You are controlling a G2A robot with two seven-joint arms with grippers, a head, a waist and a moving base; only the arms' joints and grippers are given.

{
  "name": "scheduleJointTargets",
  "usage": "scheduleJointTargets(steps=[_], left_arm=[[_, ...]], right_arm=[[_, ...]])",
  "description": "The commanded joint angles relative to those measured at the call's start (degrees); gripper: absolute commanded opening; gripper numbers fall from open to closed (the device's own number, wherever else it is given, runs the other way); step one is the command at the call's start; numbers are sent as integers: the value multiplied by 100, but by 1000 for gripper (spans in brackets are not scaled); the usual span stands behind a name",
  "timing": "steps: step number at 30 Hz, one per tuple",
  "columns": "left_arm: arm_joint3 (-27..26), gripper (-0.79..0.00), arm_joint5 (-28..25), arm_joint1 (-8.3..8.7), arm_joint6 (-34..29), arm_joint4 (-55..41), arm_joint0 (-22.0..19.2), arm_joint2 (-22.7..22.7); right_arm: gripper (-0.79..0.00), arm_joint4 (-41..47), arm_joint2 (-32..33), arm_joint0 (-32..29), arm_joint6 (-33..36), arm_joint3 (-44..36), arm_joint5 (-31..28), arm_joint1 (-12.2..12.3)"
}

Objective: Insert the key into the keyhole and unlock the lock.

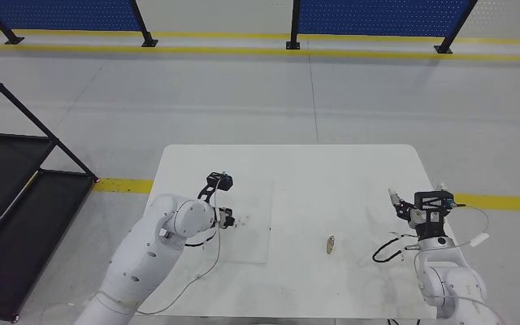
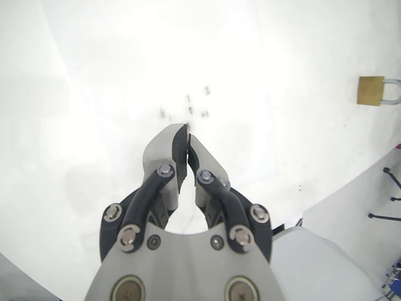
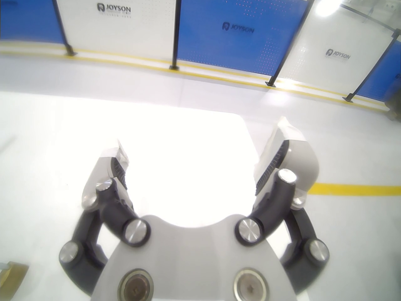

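brass padlock (image 1: 330,244) lies near the table's (image 1: 341,171) front edge. left gripper (image 2: 188,133) is pinched closed above the tabletop, no key discernible; right gripper (image 3: 203,139) gapes, empty. probably key pickup; next needs keyhole alignment.

White arms (image 1: 150,256), blk cables (image 1: 382,253); left gripper (image 2: 188,128) & right gripper (image 3: 203,136) grey w/ blk links (image 2: 141,195), silver screws (image 2: 127,239), ribbed pads (image 2: 180,151).

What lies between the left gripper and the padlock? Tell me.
Bare white table, apart from small dark scuff marks by the left gripper; the left wrist view shows the stretch to the padlock.
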Motion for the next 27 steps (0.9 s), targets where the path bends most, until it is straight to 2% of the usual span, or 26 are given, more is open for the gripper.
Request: scheduleJointTargets(steps=[1, 6, 10, 14, 20, 25, 27], left_arm=[[-309, -785, -66, 21, 189, -132, 206, -149], [-654, -785, -577, 68, 756, -1297, 735, -825], [-435, -785, -1259, 103, 898, -2693, 1012, -1441], [87, -785, -1981, 137, 692, -4301, 1090, -1964], [1145, -785, -2924, 205, -144, -6130, 910, -2367], [2312, -785, -3199, 231, -872, -7312, 450, -2317], [2621, -785, -3027, 240, -1045, -7745, 154, -2176]], right_arm=[[0, 0, 0, 0, 0, 0, 0, 0], [0, 0, 0, 0, 0, 0, 0, 0], [0, 0, 0, 0, 0, 0, 0, 0], [0, 0, 0, 0, 0, 0, 0, 0], [0, 0, 0, 0, 0, 0, 0, 0], [0, 0, 0, 0, 0, 0, 0, 0], [0, 0, 0, 0, 0, 0, 0, 0]])
